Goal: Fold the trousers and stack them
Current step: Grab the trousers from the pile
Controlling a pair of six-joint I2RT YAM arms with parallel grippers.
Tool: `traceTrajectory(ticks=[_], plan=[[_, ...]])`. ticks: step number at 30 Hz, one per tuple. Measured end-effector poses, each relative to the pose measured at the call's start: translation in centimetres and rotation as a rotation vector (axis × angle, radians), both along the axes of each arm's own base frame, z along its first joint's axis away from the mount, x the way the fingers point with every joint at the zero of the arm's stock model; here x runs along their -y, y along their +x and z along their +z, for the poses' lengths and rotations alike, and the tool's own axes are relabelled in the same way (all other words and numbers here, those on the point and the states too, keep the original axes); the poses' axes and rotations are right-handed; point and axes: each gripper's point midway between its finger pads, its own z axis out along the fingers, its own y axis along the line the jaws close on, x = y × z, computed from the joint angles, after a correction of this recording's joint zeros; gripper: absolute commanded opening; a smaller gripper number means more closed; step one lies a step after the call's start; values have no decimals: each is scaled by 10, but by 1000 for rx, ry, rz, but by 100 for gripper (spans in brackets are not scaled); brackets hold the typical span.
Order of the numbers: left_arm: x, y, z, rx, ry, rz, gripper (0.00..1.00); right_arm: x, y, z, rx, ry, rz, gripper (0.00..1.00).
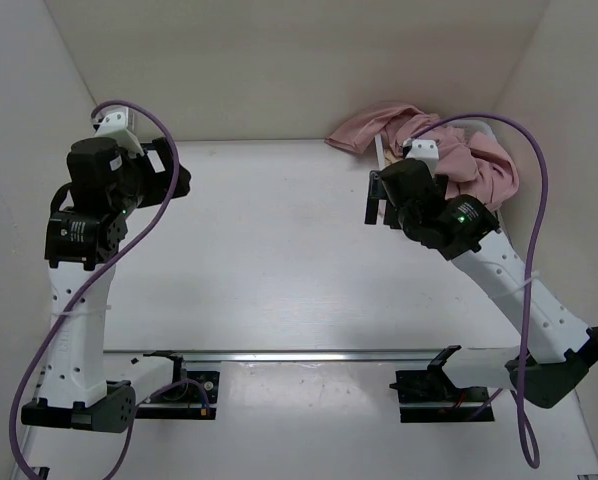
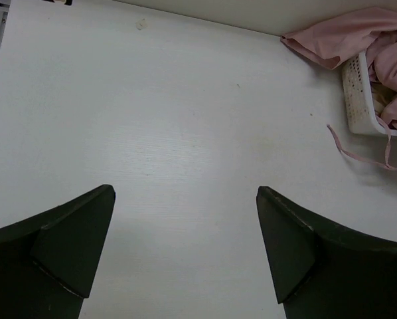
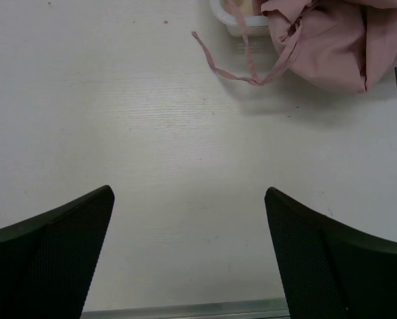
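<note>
Since nothing pink lies spread on the table (image 1: 279,250) yet, the step in hand looks to be getting the trousers (image 1: 469,160) out of the far right corner. From above, they sit heaped over a white basket (image 1: 381,150) against the back wall. The right pincer (image 1: 374,200) hangs just beside that heap, and the left pincer (image 1: 177,180) is well apart at the left.

Seen from the left wrist, the left pincer (image 2: 185,199) stands wide with only bare table between its fingers. The trousers (image 2: 344,36) and basket (image 2: 358,93) are off to the upper right, with a thin drawstring (image 2: 358,156) trailing onto the table.

Seen from the right wrist, the right pincer (image 3: 188,196) is likewise wide and holds nothing. The trousers (image 3: 331,46) bulge at the top right over the basket (image 3: 241,23), and the drawstring (image 3: 225,70) loops down towards the fingers.

The right arm is plainly the nearer one for the pick. It would do best to bite a thick fold of cloth, not the drawstring, which would likely slip or cinch the waist. Lifting up and clear of the rim before pulling inward should keep the basket from being dragged along.
</note>
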Motion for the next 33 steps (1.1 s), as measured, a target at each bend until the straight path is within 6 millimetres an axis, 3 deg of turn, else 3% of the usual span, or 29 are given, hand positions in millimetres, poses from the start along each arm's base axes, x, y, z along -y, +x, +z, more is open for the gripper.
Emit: traceTrajectory(ticks=[8, 13, 16, 21, 24, 27, 30, 33], plan=[[1, 0, -10, -31, 26, -25, 99, 6, 0, -1, 3, -9, -40, 99], [4, 6, -31, -99, 52, -58, 99, 18, 2, 1, 16, -42, -76, 99], [-1, 10, -47, -153, 77, -28, 99, 41, 10, 1, 10, -64, -131, 99], [-7, 7, -69, -210, 90, 11, 99, 103, 33, 0, -44, -39, -265, 99], [-3, 2, -72, -205, 104, 9, 99, 132, 66, 10, -69, 45, -320, 99], [3, 2, -67, -177, 104, 3, 99, 147, 113, 18, -72, 108, -340, 99], [2, 3, -67, -163, 93, 26, 99, 151, 156, 10, -90, 142, -333, 99], [1, 5, -73, -175, 93, 35, 99, 163, 200, -17, -142, 166, -353, 99]])
